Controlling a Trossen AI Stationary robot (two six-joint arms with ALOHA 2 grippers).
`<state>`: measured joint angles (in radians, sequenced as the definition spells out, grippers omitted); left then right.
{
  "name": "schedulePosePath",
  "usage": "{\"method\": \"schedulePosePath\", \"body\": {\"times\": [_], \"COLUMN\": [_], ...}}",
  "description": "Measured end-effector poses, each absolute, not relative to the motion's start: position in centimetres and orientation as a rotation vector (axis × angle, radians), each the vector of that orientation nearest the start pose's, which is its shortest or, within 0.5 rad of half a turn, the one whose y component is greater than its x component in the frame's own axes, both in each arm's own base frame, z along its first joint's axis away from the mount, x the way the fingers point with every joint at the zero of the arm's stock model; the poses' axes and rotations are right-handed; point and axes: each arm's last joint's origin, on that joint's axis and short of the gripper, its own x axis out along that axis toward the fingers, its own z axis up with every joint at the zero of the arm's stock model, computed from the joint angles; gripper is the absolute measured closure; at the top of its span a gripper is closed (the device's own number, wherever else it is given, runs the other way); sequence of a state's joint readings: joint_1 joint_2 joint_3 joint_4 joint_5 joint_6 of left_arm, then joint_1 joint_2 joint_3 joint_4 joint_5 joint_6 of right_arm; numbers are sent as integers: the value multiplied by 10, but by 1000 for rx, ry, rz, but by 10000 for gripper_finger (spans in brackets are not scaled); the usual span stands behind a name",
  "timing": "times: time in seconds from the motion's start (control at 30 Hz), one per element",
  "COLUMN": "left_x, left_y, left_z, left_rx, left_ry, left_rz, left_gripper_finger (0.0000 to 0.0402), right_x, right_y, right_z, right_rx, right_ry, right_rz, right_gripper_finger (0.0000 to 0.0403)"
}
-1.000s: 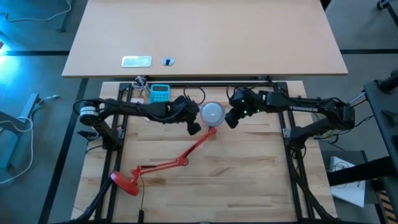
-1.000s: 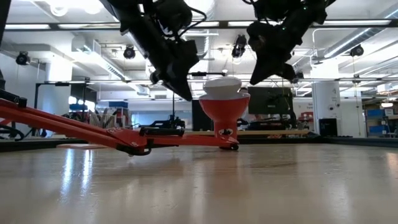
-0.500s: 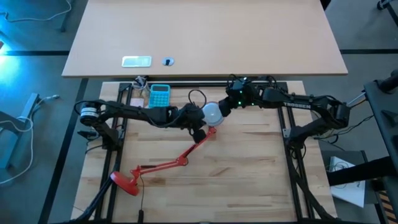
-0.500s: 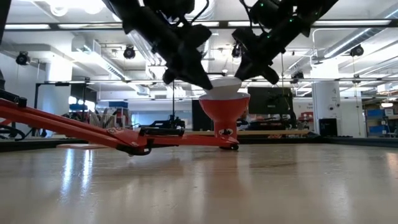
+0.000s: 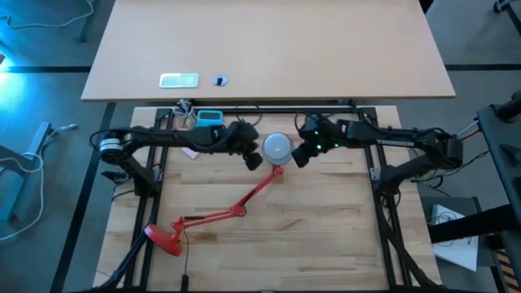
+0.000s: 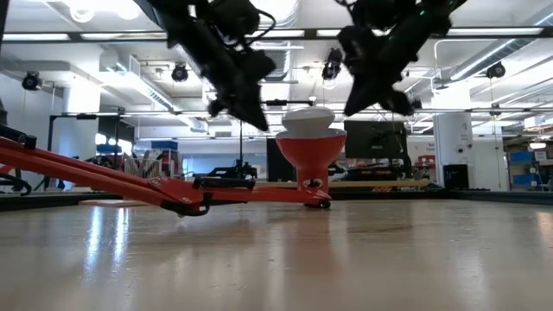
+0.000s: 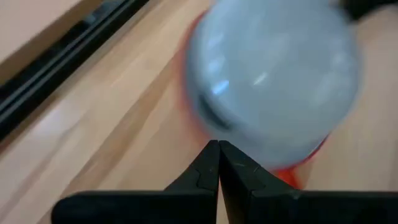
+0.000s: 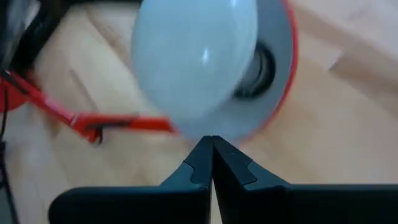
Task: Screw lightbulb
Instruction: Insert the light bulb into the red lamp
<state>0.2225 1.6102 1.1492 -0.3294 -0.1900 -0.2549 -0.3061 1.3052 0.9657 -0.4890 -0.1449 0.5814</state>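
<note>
Lightbulb seated dome-up in the upturned red shade of the desk lamp, near the far middle of the table. Whether fully threaded into the socket: cannot be judged, neck hidden by the shade rim. Lamp arm running diagonally from the shade to a red base at the near left of the table.

Left hand just beside the bulb on its left, raised above shade level in the low view, fingers pressed together, holding nothing, apart from the bulb. Right hand just beside the bulb on its right, likewise raised, fingers together and empty, not touching the bulb.

Teal box at the far left edge of the table, partly under the left arm.
</note>
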Motion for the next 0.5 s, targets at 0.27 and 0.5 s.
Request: {"method": "schedulePosePath", "body": {"times": [0.27,0.5], "left_x": [288,277], "left_y": [63,51], "left_z": [296,328], "left_rx": [-405,-545], "left_ry": [690,487], "left_rz": [462,434], "left_gripper_finger": [401,401], "right_x": [208,184], "right_y": [-43,-28], "right_z": [308,332], "right_rx": [653,586], "right_ry": [561,361], "right_rz": [-556,-501], "right_gripper_finger": [403,403]}}
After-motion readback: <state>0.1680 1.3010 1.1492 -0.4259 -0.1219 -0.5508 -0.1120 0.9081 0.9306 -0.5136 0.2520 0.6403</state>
